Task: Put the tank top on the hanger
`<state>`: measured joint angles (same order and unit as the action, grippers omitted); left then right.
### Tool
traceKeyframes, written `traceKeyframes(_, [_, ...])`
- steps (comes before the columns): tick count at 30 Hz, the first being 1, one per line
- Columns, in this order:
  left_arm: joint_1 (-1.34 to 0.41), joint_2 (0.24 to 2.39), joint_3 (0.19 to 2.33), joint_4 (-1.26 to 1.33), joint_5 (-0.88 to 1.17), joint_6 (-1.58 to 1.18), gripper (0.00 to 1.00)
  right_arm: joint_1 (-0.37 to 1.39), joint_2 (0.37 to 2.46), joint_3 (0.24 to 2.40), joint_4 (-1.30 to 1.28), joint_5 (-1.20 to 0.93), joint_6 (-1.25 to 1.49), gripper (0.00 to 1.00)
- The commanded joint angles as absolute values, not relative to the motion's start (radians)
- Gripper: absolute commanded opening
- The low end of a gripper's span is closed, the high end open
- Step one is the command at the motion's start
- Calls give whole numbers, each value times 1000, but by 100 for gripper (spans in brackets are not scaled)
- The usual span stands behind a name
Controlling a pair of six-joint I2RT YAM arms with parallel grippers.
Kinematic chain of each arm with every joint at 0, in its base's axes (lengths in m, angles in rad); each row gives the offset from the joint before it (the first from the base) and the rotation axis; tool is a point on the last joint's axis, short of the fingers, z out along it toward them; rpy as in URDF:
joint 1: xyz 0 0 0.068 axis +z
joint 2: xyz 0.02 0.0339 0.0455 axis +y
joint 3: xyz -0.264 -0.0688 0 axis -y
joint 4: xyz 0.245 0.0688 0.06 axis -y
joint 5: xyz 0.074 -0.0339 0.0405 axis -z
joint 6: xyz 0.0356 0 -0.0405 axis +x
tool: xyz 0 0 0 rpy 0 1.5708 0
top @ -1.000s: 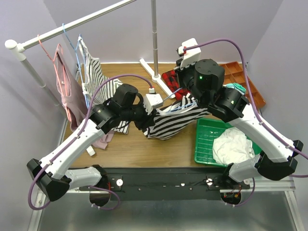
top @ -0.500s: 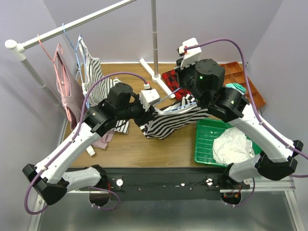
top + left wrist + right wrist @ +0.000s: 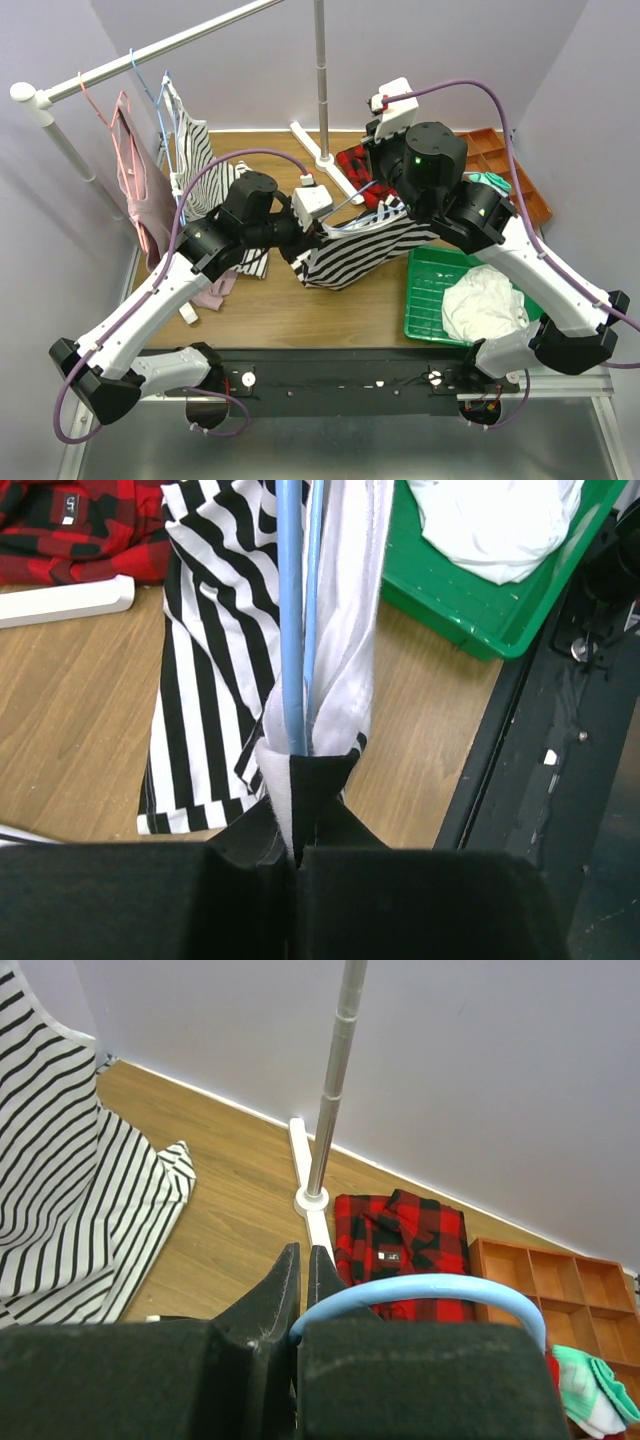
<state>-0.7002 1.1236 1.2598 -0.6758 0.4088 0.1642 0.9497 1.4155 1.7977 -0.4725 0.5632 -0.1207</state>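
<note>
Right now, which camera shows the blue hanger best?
The left wrist view: the hanger runs as two blue bars against the tank top. Right wrist shows only its hook; the top view, thin slivers.

No writing can be read with certainty: the only lettering is a small dark label with pale marks, sewn on the red-and-black checked shirt lying near the far edge of the table, its characters too blurred to make out.
</note>
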Motion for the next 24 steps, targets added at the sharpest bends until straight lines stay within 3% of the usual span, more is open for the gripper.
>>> traceKeyframes(1, [-693,1094,1221,-591,428,123,0,957,1430,1804,-442,578,-106,1])
traceKeyframes(3, [-693,1071,1180,-529,425,77,0,957,1433,1804,-443,578,-103,1])
traceKeyframes(6, [-693,1046,1131,-479,416,42,0,957,1434,1804,-446,572,-98,25])
traceKeyframes(7, [-693,1043,1121,-474,410,35,0,957,1434,1804,-445,566,-97,42])
traceKeyframes(8, [-693,1036,1109,-463,407,29,0,957,1433,1802,-446,563,-94,51])
traceKeyframes(16, [-693,1025,1085,-465,335,-40,0,957,1394,1743,-430,528,-63,92])
traceKeyframes(19, [-693,1023,1066,-465,302,-72,0,957,1359,1678,-413,506,-37,100])
traceKeyframes(24, [-693,1014,1025,-451,247,-130,0,957,1298,1576,-374,502,-2,100])
